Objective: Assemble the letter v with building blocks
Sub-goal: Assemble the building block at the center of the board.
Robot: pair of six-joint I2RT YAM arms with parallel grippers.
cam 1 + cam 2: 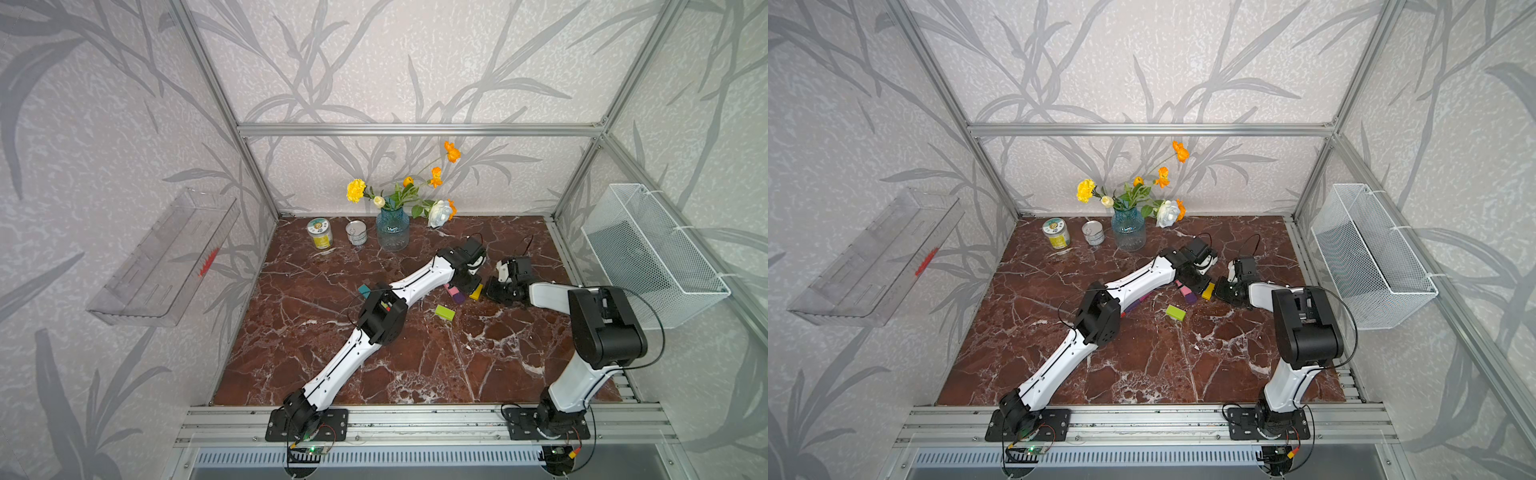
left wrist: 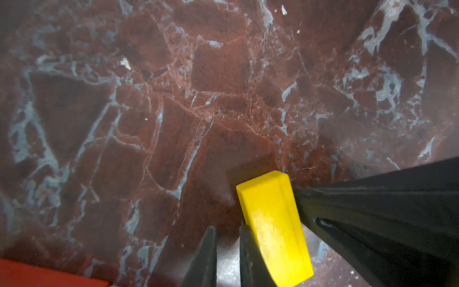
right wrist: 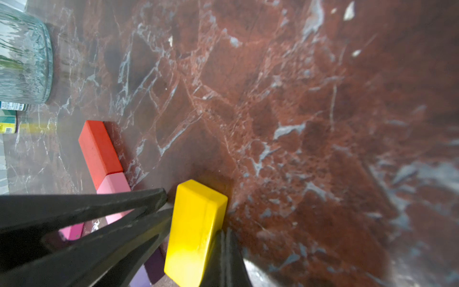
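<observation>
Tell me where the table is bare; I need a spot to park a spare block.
Free: the wide front stretch of table between the arm bases, nearer than the lime block; also the back right corner. Crowded: around the yellow block, flanked by left pincer and right pincer, with pink block and purple block beside; cans and vase line the back.

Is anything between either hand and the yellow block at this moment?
Nothing visible does. The yellow block has the left hand close against one long side and the shut right hand against the other. It lies outside both hands' jaws, so neither grips it.
</observation>
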